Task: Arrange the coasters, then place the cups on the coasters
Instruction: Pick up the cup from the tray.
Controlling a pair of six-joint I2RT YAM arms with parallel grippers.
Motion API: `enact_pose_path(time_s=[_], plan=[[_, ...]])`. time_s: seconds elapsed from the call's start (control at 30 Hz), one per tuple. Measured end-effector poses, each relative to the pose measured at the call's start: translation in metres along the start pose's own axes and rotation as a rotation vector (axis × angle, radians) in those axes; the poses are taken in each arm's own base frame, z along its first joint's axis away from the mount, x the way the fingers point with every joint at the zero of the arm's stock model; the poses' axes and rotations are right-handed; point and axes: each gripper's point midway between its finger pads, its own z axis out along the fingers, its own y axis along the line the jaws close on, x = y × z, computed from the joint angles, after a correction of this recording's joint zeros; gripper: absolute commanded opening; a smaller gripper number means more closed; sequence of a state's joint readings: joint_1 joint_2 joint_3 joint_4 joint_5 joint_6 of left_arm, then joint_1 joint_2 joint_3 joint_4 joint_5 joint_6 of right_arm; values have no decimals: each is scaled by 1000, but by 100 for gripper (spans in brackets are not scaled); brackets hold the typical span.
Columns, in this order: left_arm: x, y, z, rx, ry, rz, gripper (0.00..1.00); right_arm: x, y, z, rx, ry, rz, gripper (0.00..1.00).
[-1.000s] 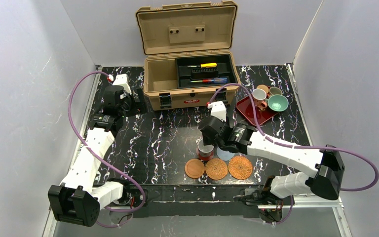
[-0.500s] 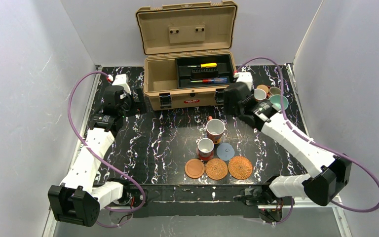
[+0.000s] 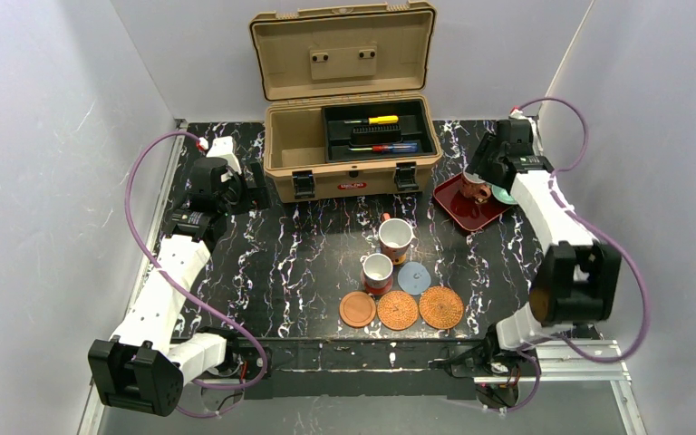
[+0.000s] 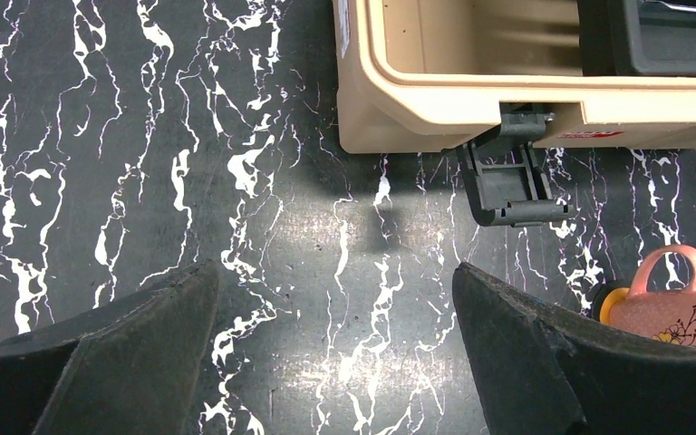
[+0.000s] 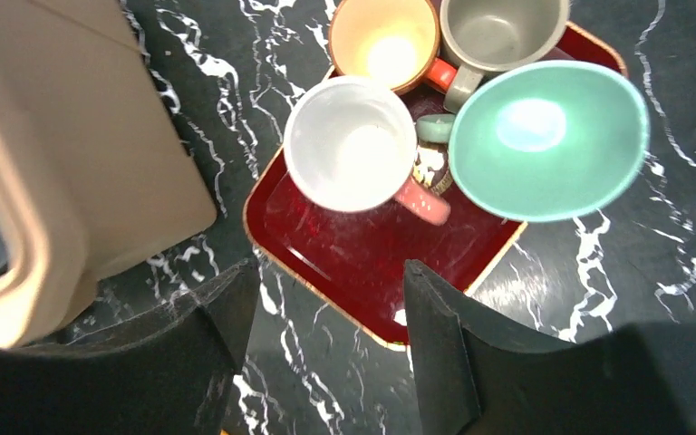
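Note:
Three coasters lie in a row near the front edge: a smooth brown one (image 3: 358, 309) and two woven ones (image 3: 398, 310) (image 3: 441, 307). A blue-grey coaster (image 3: 414, 276) lies just behind them. Two reddish cups stand mid-table (image 3: 378, 271) (image 3: 396, 238); an orange edge (image 4: 607, 306) shows at the base of the farther one (image 4: 680, 308). On the dark red tray (image 5: 362, 254) stand a white-inside cup (image 5: 353, 145), an orange cup (image 5: 385, 41), a grey-olive cup (image 5: 503, 32) and a teal cup (image 5: 548, 140). My right gripper (image 5: 329, 272) hangs open above the tray's cups. My left gripper (image 4: 333, 272) is open over bare table.
An open tan toolbox (image 3: 349, 136) with screwdrivers in a black insert stands at the back centre, its latch (image 4: 512, 186) hanging just ahead of my left gripper. The tray (image 3: 460, 207) sits at the toolbox's right. White walls close in both sides.
My right arm left the middle of the table, where a second reddish cup now stands, and swung back right to the tray. The left arm has not moved.

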State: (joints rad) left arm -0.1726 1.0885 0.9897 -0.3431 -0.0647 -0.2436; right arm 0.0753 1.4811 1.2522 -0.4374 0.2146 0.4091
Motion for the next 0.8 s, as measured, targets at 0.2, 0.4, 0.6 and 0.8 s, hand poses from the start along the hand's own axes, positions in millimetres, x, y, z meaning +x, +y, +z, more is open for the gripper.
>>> enact_pose_path(time_s=[0.2, 0.4, 0.6, 0.8], plan=[[0, -1, -1, 4, -3, 1, 99, 15, -1, 58, 5, 101, 38, 62], [-1, -4, -3, 10, -7, 6, 99, -5, 11, 78, -9, 82, 45, 61], [-3, -7, -7, 20, -19, 15, 99, -18, 15, 80, -12, 56, 44, 58], [-3, -10, -7, 29, -20, 22, 99, -3, 10, 97, 10, 102, 38, 57]])
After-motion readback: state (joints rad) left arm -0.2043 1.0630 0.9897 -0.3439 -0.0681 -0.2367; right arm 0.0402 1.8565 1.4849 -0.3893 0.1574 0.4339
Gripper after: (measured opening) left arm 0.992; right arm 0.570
